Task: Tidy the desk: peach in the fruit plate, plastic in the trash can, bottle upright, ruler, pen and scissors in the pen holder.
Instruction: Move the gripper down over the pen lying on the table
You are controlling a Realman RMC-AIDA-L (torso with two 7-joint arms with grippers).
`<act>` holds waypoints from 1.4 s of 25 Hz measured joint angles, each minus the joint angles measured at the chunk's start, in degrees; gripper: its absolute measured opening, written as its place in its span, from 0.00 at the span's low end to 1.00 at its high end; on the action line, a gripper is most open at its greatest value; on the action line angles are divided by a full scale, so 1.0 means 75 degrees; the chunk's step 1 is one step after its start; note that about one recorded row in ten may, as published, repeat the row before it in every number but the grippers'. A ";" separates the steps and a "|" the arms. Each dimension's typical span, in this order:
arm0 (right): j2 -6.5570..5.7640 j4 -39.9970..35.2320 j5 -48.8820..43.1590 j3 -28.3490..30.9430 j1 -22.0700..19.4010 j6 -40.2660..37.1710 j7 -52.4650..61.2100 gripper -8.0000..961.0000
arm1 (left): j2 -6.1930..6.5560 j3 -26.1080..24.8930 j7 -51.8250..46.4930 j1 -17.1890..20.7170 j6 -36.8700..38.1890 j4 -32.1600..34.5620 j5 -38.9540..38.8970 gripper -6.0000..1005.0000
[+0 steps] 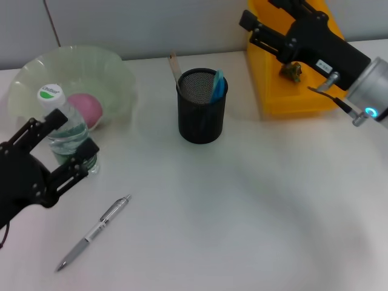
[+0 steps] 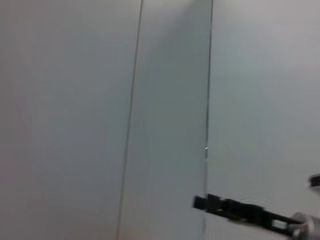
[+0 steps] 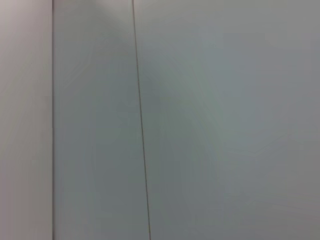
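A clear bottle (image 1: pixel 71 130) with a green-and-white cap stands upright at the table's left. My left gripper (image 1: pixel 60 143) has a finger on each side of it and looks closed on it. A pink peach (image 1: pixel 86 109) lies in the pale green fruit plate (image 1: pixel 115 66). The black mesh pen holder (image 1: pixel 202 118) holds blue-handled scissors (image 1: pixel 217 85) and a ruler (image 1: pixel 175 68). A silver pen (image 1: pixel 94 232) lies on the table in front. My right gripper (image 1: pixel 251 30) is open and empty over the yellow trash can (image 1: pixel 273 97), which holds a dark scrap (image 1: pixel 291 71).
The white table (image 1: pixel 254 212) spreads wide in front and to the right of the pen holder. A grey panelled wall (image 3: pixel 200 125) fills both wrist views. The left wrist view also shows my right arm (image 2: pixel 240 211) far off.
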 joint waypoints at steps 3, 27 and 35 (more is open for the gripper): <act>-0.0003 -0.0060 -0.0001 -0.0005 -0.0098 -0.0035 0.0053 0.87 | -0.0061 -0.0038 -0.0240 0.0321 -0.0653 0.0989 0.0323 0.75; -0.0015 -0.1119 -0.0108 -0.0303 -0.0709 -0.0046 0.1063 0.87 | -0.0465 0.0023 -0.5932 0.2245 -0.4093 0.7884 0.6006 0.75; -0.0023 -0.1817 -0.0375 -0.0674 -0.1313 -0.0216 0.1345 0.87 | -0.0497 0.0369 -0.9530 0.2105 -0.4033 0.9304 0.9036 0.74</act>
